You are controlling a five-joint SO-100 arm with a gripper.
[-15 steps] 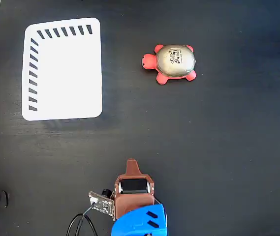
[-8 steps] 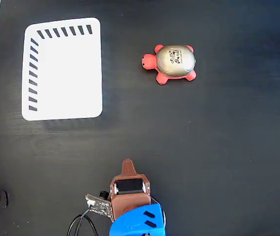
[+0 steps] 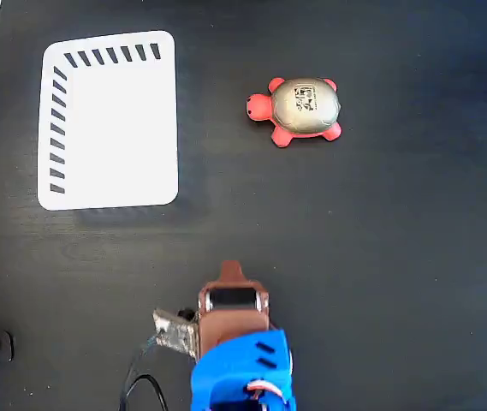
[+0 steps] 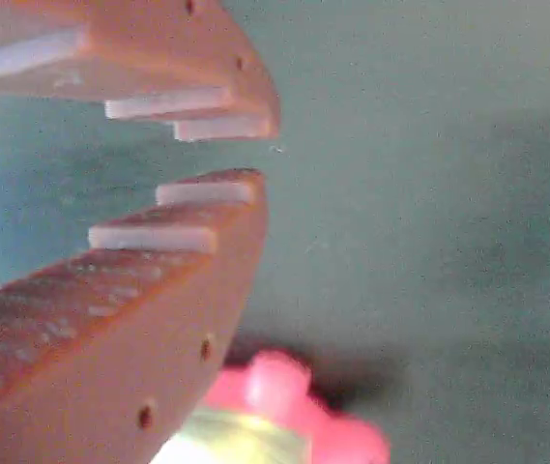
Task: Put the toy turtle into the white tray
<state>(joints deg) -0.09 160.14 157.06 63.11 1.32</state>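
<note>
In the fixed view the toy turtle (image 3: 298, 110) is seen on the black table (image 3: 397, 282), well apart from the gripper (image 3: 230, 272) and at about one o'clock from its tip. Its long axis runs from nine to three o'clock, head toward the white tray (image 3: 110, 120), which lies at eleven o'clock. In the wrist view the fingers (image 4: 207, 190) are slightly parted and nothing is held.

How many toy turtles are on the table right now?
1. The small toy turtle with coral-red head and feet and a metallic grey-gold shell sits on the black table, right of the flat white rectangular tray in the fixed view. None look hidden.
</note>
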